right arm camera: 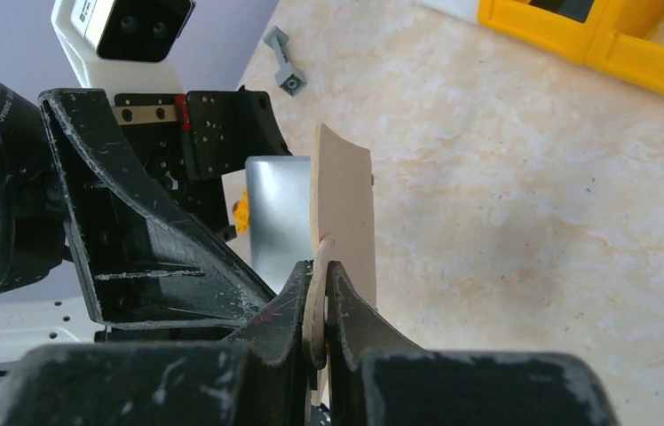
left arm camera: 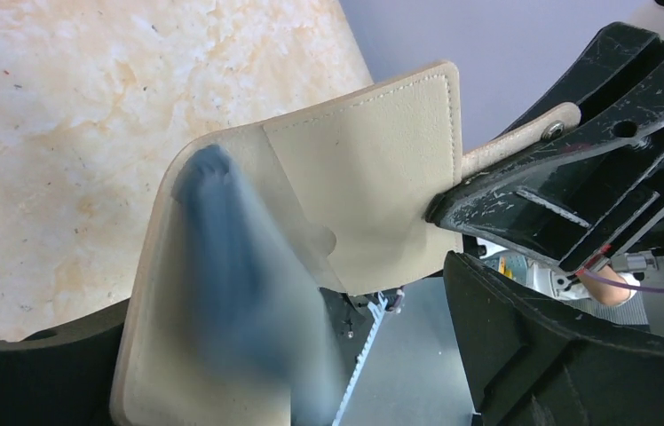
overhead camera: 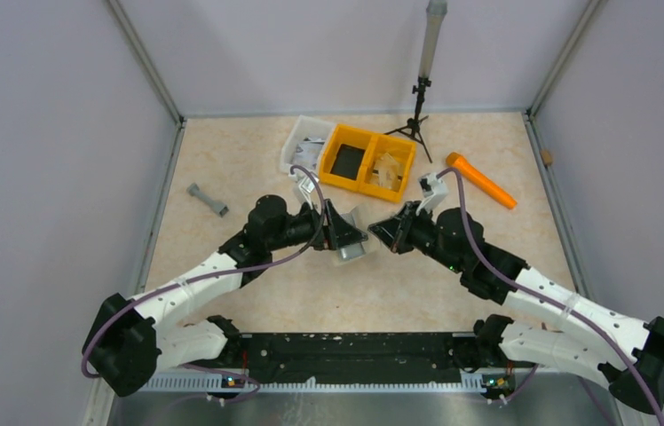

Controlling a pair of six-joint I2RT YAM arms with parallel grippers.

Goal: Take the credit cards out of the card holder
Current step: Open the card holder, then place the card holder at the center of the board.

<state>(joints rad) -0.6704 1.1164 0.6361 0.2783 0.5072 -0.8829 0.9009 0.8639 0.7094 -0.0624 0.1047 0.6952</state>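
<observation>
Beige stitched card holder [left arm camera: 373, 169] sits above the bench [overhead camera: 249, 177] centre (blurred silver-grey metal card [left arm camera: 240, 293] case across its face). The right gripper [right arm camera: 321, 277] is clamped on its strap tab; the left gripper [overhead camera: 344, 234] is spread wide around it.

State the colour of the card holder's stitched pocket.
The card holder is pale beige; clearest in the left wrist view.
</observation>
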